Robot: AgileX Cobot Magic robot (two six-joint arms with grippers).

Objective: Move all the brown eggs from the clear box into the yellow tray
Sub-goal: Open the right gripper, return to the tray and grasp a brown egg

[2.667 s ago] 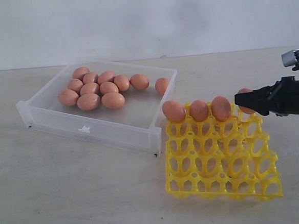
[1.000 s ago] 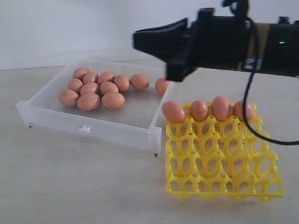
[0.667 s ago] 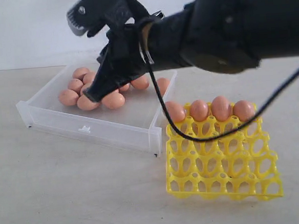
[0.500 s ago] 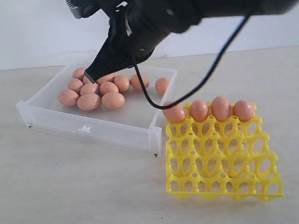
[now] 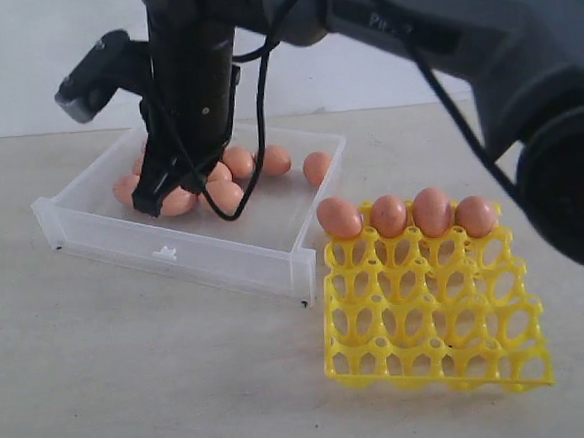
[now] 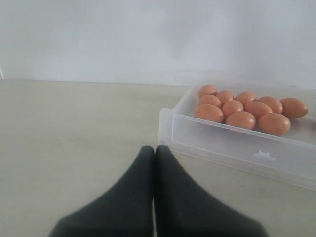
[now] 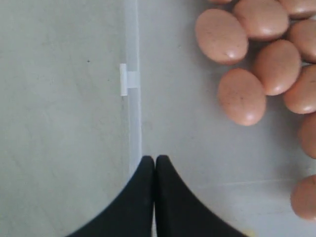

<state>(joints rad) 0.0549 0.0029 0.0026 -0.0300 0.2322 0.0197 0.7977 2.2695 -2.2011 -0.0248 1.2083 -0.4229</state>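
Several brown eggs (image 5: 273,160) lie in the clear box (image 5: 174,252) at the back left; the right arm hides part of the cluster. More brown eggs (image 5: 388,215) stand in the back row of the yellow tray (image 5: 429,320). My right gripper (image 5: 148,202) points down from high above the box's front wall, shut and empty. In the right wrist view the right gripper (image 7: 155,159) hangs over the box's front wall (image 7: 133,123), apart from the eggs (image 7: 242,96). My left gripper (image 6: 154,148) is shut and empty, held up over the table beside the box (image 6: 237,148) with its eggs (image 6: 240,119).
The right arm's black body and cable (image 5: 264,101) span the view above the box. The box's small front tab (image 7: 126,79) sticks out toward the table. Bare table (image 5: 132,370) lies in front of the box and left of the tray.
The right arm left an egg in the tray's back right cell, swung left across the scene and dropped its shut tip into the box's front left part.
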